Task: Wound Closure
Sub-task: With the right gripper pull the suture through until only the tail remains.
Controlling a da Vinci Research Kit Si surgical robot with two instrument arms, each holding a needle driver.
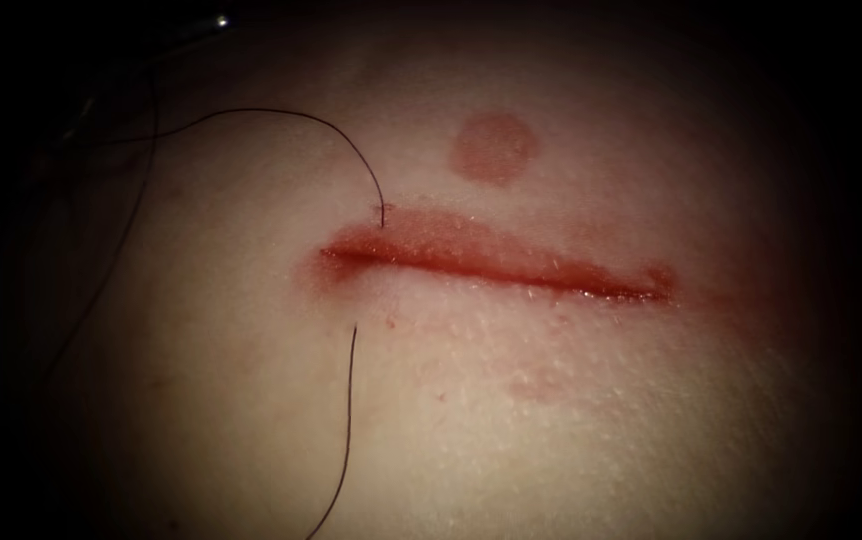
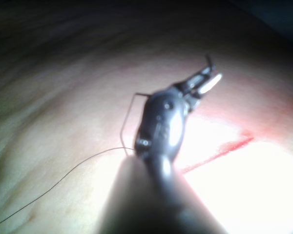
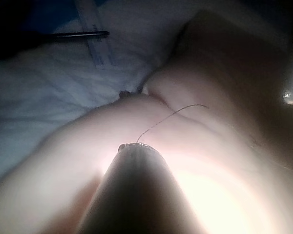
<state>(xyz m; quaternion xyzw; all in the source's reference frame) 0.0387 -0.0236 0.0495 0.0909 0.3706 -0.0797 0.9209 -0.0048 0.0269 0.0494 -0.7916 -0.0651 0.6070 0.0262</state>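
Across the tissue (image 1: 251, 400) in the endoscope view: one cut (image 1: 496, 265), running side to side, wet with red fluid (image 1: 431, 245) along its edges; a round reddish mark (image 1: 493, 147) on the skin above it. Thread (image 1: 281, 113): one dark strand enters the tissue just above the cut's left end and arcs away up and to the left; a second length (image 1: 349, 400) leaves the skin just below that same end and trails downward. Needle: cannot tell where it lies. Left arm's tool (image 2: 207, 80), left wrist view: fingers parted, gripping nothing, held above the tissue beyond the cut (image 2: 219, 152); thread (image 2: 63, 178) lies on the skin beside its wrist. Right arm's tool, right wrist view: shaft (image 3: 136, 195) seen above the tissue, a thread strand (image 3: 173, 114) rising near its end; state of its fingers cannot be told.
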